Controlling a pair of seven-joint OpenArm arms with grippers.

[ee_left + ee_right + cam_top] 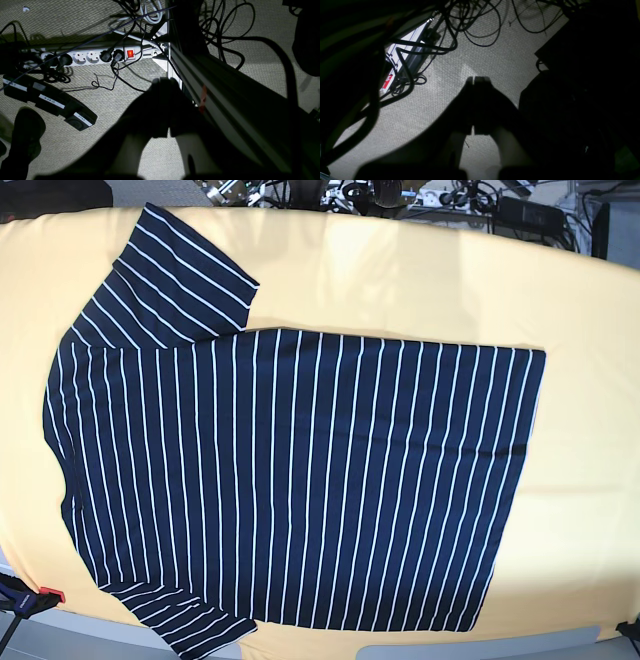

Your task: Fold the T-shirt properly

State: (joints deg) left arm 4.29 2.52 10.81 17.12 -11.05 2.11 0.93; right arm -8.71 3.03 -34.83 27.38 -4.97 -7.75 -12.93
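You see both arms hanging off the bench (pixel 590 430), left fingers (pixel 163 83) and right fingers (pixel 478 81) pressed together, empty, pointing down at the carpet (pixel 495 60), while the T-shirt (pixel 300 480) lies flat across the bench, collar toward its left edge.

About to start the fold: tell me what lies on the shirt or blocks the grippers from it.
Nothing visible lies on the T-shirt, spread flat on the yellow table. Both grippers hang shut over the floor, off the table.
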